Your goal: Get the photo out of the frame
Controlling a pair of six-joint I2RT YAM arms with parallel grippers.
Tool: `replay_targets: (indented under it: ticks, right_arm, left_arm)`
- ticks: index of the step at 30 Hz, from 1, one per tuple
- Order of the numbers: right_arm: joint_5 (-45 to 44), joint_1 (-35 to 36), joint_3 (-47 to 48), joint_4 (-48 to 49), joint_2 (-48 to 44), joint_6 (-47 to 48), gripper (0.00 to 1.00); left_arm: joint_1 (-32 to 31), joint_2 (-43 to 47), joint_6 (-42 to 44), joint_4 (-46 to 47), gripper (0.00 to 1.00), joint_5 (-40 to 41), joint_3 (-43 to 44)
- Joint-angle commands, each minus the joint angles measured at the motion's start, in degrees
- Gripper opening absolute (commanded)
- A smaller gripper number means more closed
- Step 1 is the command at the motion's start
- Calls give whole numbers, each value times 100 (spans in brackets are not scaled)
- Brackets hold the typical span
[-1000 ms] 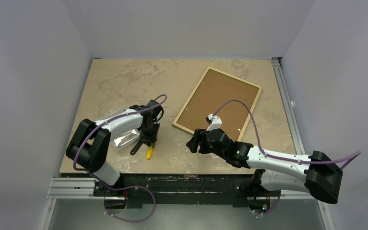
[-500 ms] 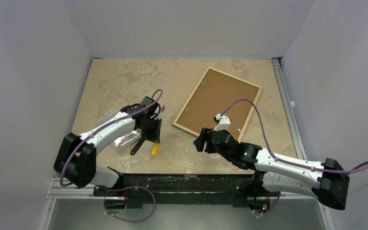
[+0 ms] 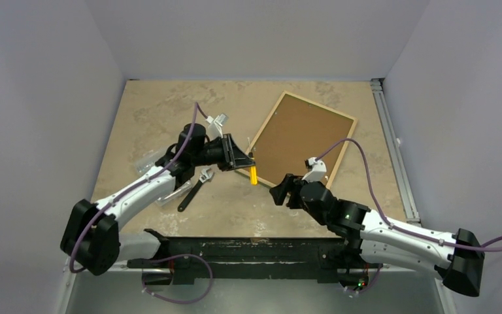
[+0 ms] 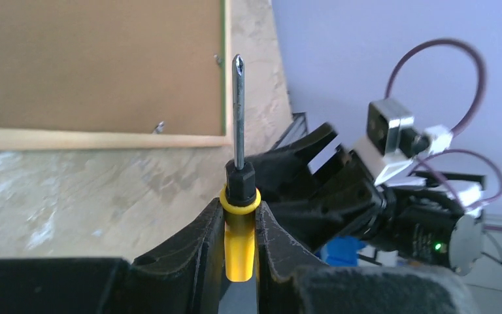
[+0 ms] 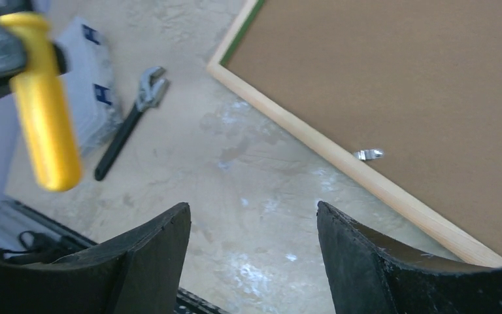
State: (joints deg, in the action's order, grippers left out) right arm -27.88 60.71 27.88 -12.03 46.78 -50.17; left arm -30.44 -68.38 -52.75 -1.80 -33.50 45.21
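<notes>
The frame [image 3: 265, 124] lies face down at the table's far right, pale wood edges up, and the brown backing board [image 3: 301, 137] fills it. The photo is hidden under the board. My left gripper [image 3: 245, 161] is shut on a yellow-handled screwdriver [image 3: 253, 175] and holds it in the air at the frame's near left corner. In the left wrist view the screwdriver [image 4: 238, 239] points its shaft over the frame's wood edge [image 4: 104, 139]. My right gripper [image 3: 281, 194] is open and empty, above the table just before the frame's near edge [image 5: 314, 144]. A metal tab [image 5: 368, 154] sits on the board.
A black wrench [image 3: 196, 187] lies on the table under the left arm, beside a silvery plastic package [image 5: 91, 85]. A metal rail [image 3: 392, 150] runs along the table's right side. Grey walls close in the table on three sides.
My left gripper has lifted the screwdriver off the table and carried it right and farther away to the frame's corner. The right gripper has moved a little right and toward the frame.
</notes>
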Motion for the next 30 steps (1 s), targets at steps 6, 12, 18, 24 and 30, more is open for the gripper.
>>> replay_targets:
  ticks: [6, 12, 18, 24, 30]
  right_arm:
    - [625, 20, -1422, 3673, -321, -633, 68]
    - [718, 20, -1193, 4522, 164, -156, 68]
    - [815, 20, -1028, 5437, 650, 48, 71]
    - [35, 20, -602, 5112, 1193, -828, 58]
    - [-220, 20, -205, 5137, 1636, -808, 42]
  left_arm:
    - [-34, -1084, -1987, 2758, 0, -858, 97]
    - [-27, -1609, -3052, 3860, 0, -1187, -392]
    - [146, -1696, -3763, 4858, 0, -1215, -830]
    - [168, -1618, -3923, 5051, 0, -1117, -1041]
    - [179, -1685, -4076, 5177, 0, -1109, -1146]
